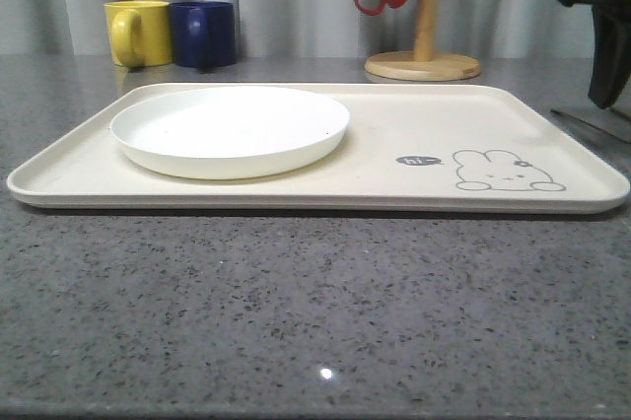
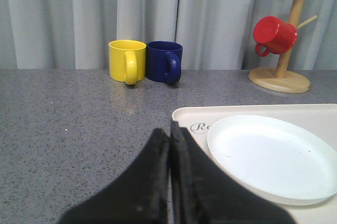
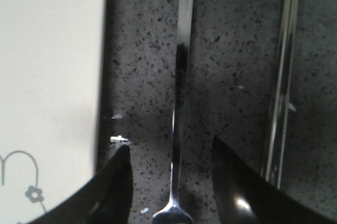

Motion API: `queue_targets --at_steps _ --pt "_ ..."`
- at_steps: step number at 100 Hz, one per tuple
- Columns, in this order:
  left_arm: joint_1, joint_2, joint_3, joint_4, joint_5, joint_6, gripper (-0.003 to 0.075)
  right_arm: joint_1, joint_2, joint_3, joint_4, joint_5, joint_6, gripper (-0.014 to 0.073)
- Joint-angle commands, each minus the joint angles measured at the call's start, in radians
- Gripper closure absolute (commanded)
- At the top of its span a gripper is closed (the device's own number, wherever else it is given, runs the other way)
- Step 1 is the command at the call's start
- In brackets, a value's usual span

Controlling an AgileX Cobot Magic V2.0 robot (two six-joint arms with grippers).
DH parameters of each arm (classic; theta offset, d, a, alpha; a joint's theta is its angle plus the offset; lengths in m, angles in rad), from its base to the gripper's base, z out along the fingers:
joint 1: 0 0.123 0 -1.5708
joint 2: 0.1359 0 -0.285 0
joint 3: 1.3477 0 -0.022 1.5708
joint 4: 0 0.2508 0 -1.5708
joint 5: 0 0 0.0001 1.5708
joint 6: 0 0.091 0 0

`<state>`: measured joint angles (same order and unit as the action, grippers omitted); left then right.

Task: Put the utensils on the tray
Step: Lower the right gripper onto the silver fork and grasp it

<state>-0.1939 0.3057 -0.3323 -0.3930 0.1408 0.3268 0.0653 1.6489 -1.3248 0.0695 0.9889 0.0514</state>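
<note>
- In the front view we saw the cream tray [image 1: 414, 134] lying flat on the grey speckled table [image 1: 296, 312], with a round white plate [image 1: 230, 130] resting on its left half and a grey rabbit drawing [image 1: 505, 173] near its right front corner.
- The right gripper [image 3: 169, 182] was pointed down at the table just beside the tray's edge [image 3: 52, 77]; its two dark fingers [image 3: 113, 190] stood apart, one on each side of a slim metal handle.
- That handle belonged to the fork [image 3: 180, 103], which lay flat on the table between the open jaws, not yet touched by either finger as far as we could tell.
- The pair of chopsticks [image 3: 281, 77] lay on the table parallel to the fork, on the side away from the tray.
- From the front, a dark part of the right arm [image 1: 603, 26] hung over the table past the tray's right end.
- The left gripper [image 2: 169, 171] was held well above the table and level near the tray's left end, its jaws pressed together with nothing between them.
- Behind stood a yellow mug [image 2: 127, 61] and a navy mug [image 2: 165, 61], touching, and a wooden mug tree [image 2: 287, 40] carrying a red mug [image 2: 274, 34].
</note>
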Motion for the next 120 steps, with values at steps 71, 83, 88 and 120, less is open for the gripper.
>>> queue_targets --at_steps 71,83,88,120 --pt "-0.004 0.008 -0.026 -0.004 -0.075 -0.005 0.0738 -0.002 0.026 -0.036 -0.005 -0.021 -0.013 0.0395" --pt "-0.004 0.008 -0.026 -0.004 -0.075 -0.005 0.0738 -0.002 0.041 -0.036 -0.005 -0.005 -0.013 0.0418" --pt "-0.004 0.008 -0.026 -0.004 -0.075 -0.005 0.0738 -0.002 0.047 -0.036 -0.005 0.002 -0.013 0.0455" --pt "-0.004 0.008 -0.026 -0.004 -0.075 -0.005 0.0738 -0.002 0.037 -0.055 -0.005 0.029 -0.013 0.0641"
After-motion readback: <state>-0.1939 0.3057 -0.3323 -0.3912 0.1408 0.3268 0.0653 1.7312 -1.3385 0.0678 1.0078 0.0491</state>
